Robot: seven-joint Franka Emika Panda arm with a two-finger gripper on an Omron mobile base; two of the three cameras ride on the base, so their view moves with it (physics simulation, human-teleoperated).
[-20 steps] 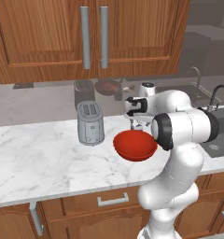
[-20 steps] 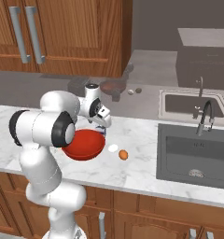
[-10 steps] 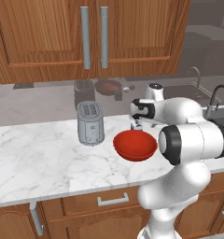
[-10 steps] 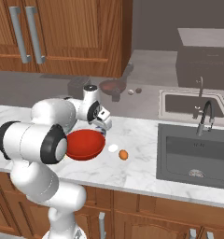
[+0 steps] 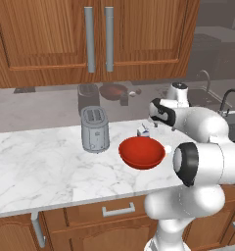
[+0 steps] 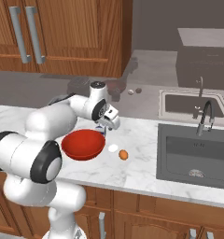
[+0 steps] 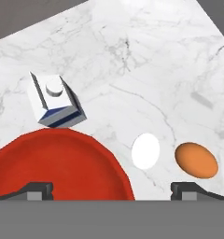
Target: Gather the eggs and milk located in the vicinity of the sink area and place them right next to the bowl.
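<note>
White marble lies under the gripper (image 7: 112,189), which hangs above the tabletop (image 7: 146,56) with its jaws wide apart. They hold nothing and touch nothing.

Just below the jaws, in the hand view, sits the red bowl (image 7: 53,163). The milk (image 7: 55,100) stands right at the bowl's rim, on its far side. The white egg (image 7: 145,151) lies just beside the bowl on the marble. The brown egg (image 7: 196,160) lies next to the white egg, a bit further from the bowl. In the right base view the same things show: the bowl (image 6: 83,144), the white egg (image 6: 113,148) and the brown egg (image 6: 123,154) lie in a row, with the sink (image 6: 198,154) well apart to the side.

All three things look to be by the bowl already, but none of them is in it.

The eggs would break easily. They are smooth and round, so they could slip or roll. I would take one gently across its narrow middle. The milk looks light and stiff, but it may tip. Its flat sides are the best place to pinch, below the slanted top.

Further out, a grey toaster (image 5: 94,129) stands on the other side of the bowl, and wooden cupboards (image 5: 90,39) hang above.
</note>
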